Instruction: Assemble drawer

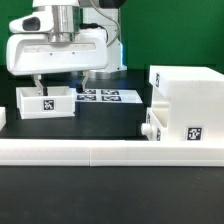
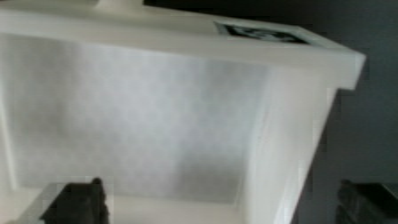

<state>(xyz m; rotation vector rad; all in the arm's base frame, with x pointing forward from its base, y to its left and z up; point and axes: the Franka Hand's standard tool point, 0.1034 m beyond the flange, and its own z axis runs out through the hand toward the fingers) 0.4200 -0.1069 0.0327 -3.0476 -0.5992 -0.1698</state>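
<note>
A small white open-top tray point(image 1: 45, 101) with a tag on its front stands at the exterior view's left. My gripper point(image 1: 61, 82) hangs just above it with jaws wide apart. In the wrist view the tray point(image 2: 169, 100) fills the picture; one fingertip point(image 2: 75, 200) is over the tray's inside and the other is outside its side wall, neither touching, so my gripper point(image 2: 221, 205) is open and empty. The large box shell point(image 1: 185, 95) stands at the exterior view's right. A second small tray point(image 1: 153, 125) sits against its lower left side.
The marker board point(image 1: 100, 96) lies flat on the dark table between the left tray and the shell. A long low white border wall point(image 1: 110, 152) runs across the front of the exterior view.
</note>
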